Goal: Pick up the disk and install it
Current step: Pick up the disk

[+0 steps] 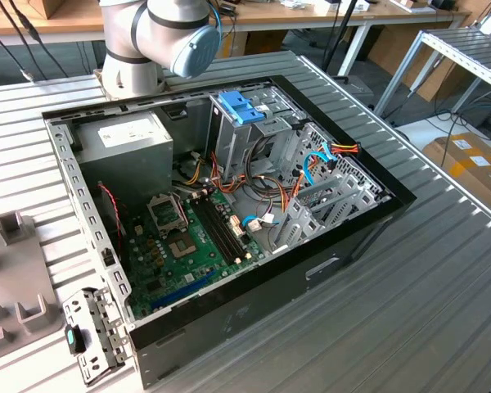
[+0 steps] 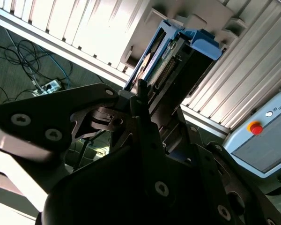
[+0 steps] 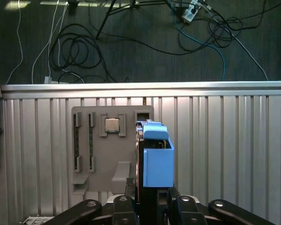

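We see the gripper (image 3: 151, 193) fingers (image 2: 141, 108) pinching the blue-railed silver-grey metal disk (image 3: 158, 161) edge-on, probably suiting the black case (image 1: 254, 315)'s twelve-o'clock bay (image 1: 266, 135).

Glare whitens the ribbed tabletop (image 2: 84, 28) in the second wrist view; the exterior view is evenly lit.

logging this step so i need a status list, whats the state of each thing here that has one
computer case: lying on its side, open, side panel off
grey tray: lying flat, chip pocket and two long slots filled
chip: seated in a grey tray pocket
disk: on edge over the grey tray, clamped, not yet installed
claw: shut on the disk
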{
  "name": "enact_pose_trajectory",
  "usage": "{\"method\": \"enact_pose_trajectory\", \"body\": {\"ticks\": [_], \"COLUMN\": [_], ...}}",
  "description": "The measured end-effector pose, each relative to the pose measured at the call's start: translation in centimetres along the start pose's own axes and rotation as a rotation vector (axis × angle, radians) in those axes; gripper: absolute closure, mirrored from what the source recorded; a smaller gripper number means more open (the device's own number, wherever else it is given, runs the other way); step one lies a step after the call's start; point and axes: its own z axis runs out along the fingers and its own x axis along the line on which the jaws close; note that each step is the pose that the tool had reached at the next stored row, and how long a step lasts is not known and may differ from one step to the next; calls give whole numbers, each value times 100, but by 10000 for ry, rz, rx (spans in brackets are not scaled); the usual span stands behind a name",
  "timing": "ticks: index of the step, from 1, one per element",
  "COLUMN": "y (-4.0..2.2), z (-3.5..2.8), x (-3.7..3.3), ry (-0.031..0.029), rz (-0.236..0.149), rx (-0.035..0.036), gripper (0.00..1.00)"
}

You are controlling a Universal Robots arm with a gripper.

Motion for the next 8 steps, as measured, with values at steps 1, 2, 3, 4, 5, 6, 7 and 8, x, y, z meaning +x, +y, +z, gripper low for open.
{"method": "enact_pose_trajectory", "body": {"ticks": [1, 2, 3, 4, 5, 6, 7, 8], "y": [-4, -9, -13, -14, -14, -15, -15, -15], "z": [0, 1, 0, 0, 0, 0, -1, -3], "x": [0, 0, 0, 0, 0, 0, 0, 0], "ry": [0, 0, -1, 0, 0, 0, -1, 0], "rz": [0, 0, 0, 0, 0, 0, 0, 0], "rx": [1, 1, 1, 0, 0, 0, 1, 0], "gripper": [65, 65, 65, 65, 65, 65, 65, 65]}}
